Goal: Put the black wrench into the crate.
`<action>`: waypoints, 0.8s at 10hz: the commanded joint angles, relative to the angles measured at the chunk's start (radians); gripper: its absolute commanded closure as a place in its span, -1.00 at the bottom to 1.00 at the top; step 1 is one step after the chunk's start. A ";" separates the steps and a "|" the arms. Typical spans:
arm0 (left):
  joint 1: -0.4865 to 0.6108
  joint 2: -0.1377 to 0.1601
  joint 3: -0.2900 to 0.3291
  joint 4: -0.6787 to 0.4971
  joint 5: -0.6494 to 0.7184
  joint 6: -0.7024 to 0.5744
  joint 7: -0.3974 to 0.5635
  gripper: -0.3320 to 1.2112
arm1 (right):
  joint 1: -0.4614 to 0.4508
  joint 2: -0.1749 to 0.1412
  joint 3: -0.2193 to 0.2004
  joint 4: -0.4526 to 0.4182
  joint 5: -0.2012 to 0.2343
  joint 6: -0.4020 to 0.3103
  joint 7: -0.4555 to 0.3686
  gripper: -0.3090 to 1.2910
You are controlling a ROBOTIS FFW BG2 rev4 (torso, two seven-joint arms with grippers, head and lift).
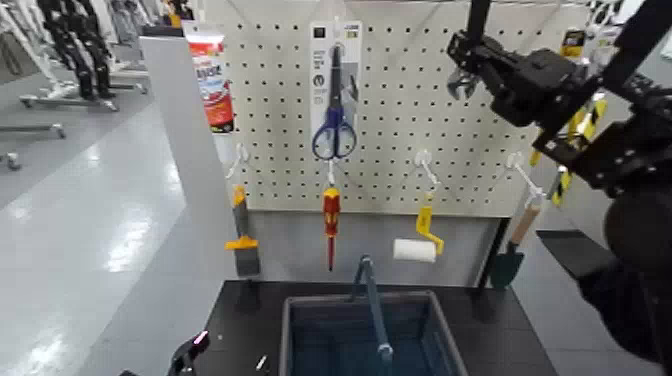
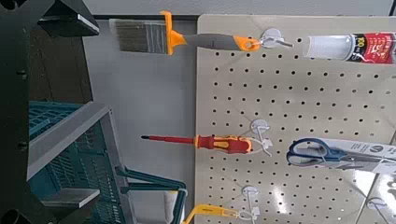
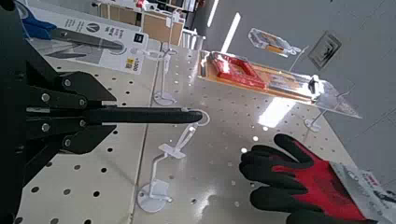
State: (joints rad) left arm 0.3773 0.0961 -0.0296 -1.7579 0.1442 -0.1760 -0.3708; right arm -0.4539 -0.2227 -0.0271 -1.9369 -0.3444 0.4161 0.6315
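My right gripper (image 1: 478,62) is raised at the upper right, in front of the pegboard, and is shut on the black wrench (image 1: 462,83), whose hooked head sticks out beside the fingers. In the right wrist view the wrench's long flat handle (image 3: 140,116) runs out from the right gripper (image 3: 86,116), and its end hole is at the tip of a white peg hook (image 3: 183,136). The blue-grey crate (image 1: 300,335) stands low on the dark table, well below the wrench, with its blue bar handle (image 1: 373,305) upright. The crate's slotted wall (image 2: 56,154) fills the left wrist view's side. My left gripper (image 1: 187,353) waits low beside the crate.
On the pegboard (image 1: 400,150) hang blue-handled scissors (image 1: 334,115), a red-and-yellow screwdriver (image 1: 330,222), a paintbrush (image 1: 243,238), a paint roller (image 1: 418,245), a trowel (image 1: 512,255) and a tube (image 1: 210,80). Red-and-black gloves (image 3: 304,179) hang near the wrench. Open floor lies to the left.
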 commanded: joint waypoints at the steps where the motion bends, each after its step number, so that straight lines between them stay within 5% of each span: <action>1: 0.000 0.001 -0.003 0.000 0.000 0.003 0.000 -0.45 | 0.017 0.000 -0.007 -0.062 0.013 0.012 -0.004 0.81; 8: -0.002 0.001 -0.006 -0.002 -0.003 0.001 0.001 -0.45 | 0.184 0.048 -0.007 -0.063 -0.018 0.069 -0.022 0.81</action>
State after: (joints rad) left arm 0.3758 0.0967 -0.0354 -1.7596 0.1415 -0.1739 -0.3696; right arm -0.2894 -0.1773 -0.0306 -2.0009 -0.3610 0.4764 0.6096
